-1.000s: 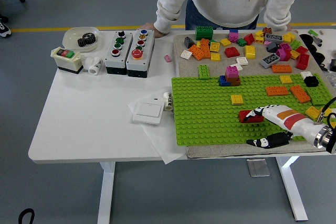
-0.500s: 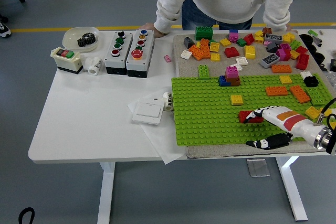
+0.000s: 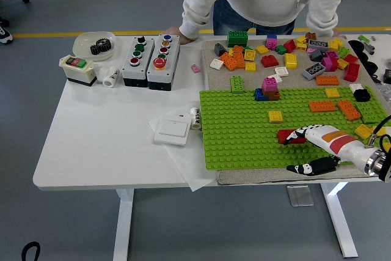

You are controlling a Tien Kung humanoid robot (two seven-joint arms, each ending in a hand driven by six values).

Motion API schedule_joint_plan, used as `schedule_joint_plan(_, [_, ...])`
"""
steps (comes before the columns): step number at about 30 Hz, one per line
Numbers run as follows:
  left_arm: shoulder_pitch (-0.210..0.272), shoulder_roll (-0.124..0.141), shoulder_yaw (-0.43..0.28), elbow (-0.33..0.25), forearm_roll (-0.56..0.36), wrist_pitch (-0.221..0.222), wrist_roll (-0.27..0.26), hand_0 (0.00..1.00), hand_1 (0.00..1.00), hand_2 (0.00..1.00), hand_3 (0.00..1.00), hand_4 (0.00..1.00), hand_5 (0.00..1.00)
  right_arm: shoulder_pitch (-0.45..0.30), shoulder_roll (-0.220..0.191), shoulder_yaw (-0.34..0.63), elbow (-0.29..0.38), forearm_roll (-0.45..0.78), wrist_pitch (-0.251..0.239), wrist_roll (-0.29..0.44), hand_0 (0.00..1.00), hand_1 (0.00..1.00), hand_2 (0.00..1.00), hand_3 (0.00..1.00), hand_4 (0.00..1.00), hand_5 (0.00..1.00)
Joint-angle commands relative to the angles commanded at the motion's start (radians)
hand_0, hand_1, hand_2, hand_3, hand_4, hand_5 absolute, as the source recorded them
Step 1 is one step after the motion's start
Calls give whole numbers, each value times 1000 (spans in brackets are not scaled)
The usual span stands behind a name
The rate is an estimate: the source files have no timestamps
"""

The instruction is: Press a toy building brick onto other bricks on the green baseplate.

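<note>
The green baseplate lies on a beige mat at the table's right. A red brick sits on it near the front right. My right hand comes in from the lower right and lies flat. Its white fingers stretch out over the red brick's right end and touch its top. The black thumb lies apart at the plate's front edge. A yellow brick, two orange bricks and a pink, blue and brown stack also sit on the plate. The left arm is out of view.
Several loose bricks lie on the mat behind the plate. A person leans at the far side with both hands resting on the table edge. Two button boxes, a white switch and a bowl with a gear stand at the left.
My right hand has sunk slightly and drawn a little toward the lower right, still over the red brick. The brick has not moved; the person has shifted slightly.
</note>
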Motion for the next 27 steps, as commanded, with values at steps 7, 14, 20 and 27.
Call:
schedule_joint_plan(7, [-1,1,2,0,-2,-1,-1,752,753,731,598,667,599,1,-1,-5,1,1,3,-1,814,763,779,704,875,618])
schedule_joint_plan(14, [-1,1,3,0,-5,-3,-1,753,753,728,598,668,598,4,-1,-1,5,4,1,1,813,763,779,703,876,619])
schedule_joint_plan(20, [0,1,2,0,-4,-6,-1,752,753,729,598,668,600,6,-2,8,10,13,-6,3,814,763,779,704,877,620])
schedule_joint_plan(27, [2,1,3,-1,-6,-7,-1,752,753,728,598,668,600,5,-5,20,22,36,-23,13,814,763,778,706,877,620])
